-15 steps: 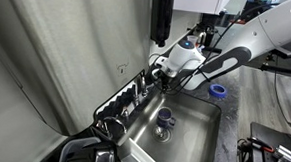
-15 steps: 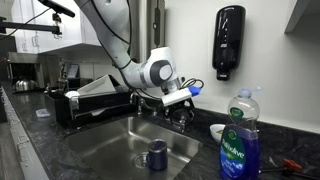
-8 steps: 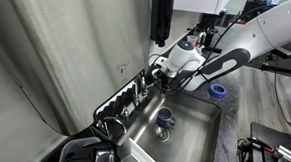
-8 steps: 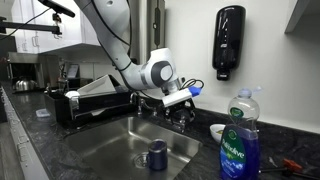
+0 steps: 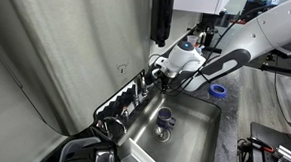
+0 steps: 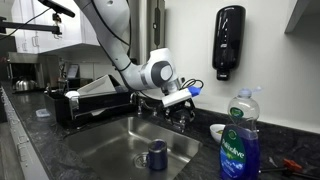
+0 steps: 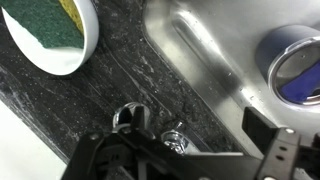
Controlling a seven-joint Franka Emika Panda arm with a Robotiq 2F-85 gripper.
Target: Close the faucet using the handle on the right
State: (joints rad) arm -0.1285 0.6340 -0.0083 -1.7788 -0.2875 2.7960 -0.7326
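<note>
1. The faucet handle (image 7: 175, 138) we're after sits on the strip of counter (image 7: 100, 90) between the sink (image 7: 200, 50) and the counter's back edge, up against the wall. In the wrist view it's a small chrome stub, with a second chrome piece (image 7: 130, 118) just beside it.
2. The key relation is that the handle lies right under the gripper (image 7: 180, 160), between its two fingers and not off to one side. The jaws are spread apart and not clamped on anything. We can't tell whether either pad touches the chrome.
3. The handle's long axis is too small and glinty for us to read. We'd guess the closing turn calls for a small nudge or twist, not a reach.
4. The surface is polished black stone with shiny metal on it, so a slip looks likely.
5. Room is tight. The wall is behind it and the basin drops off just in front, with a blue cup (image 6: 156, 154) sitting near the drain.
6. Further out, a bowl (image 7: 85, 45) holding a sponge (image 7: 45, 20) sits near the back edge. A soap bottle (image 6: 238, 140) stands toward the counter's front edge in an exterior view, well apart.
</note>
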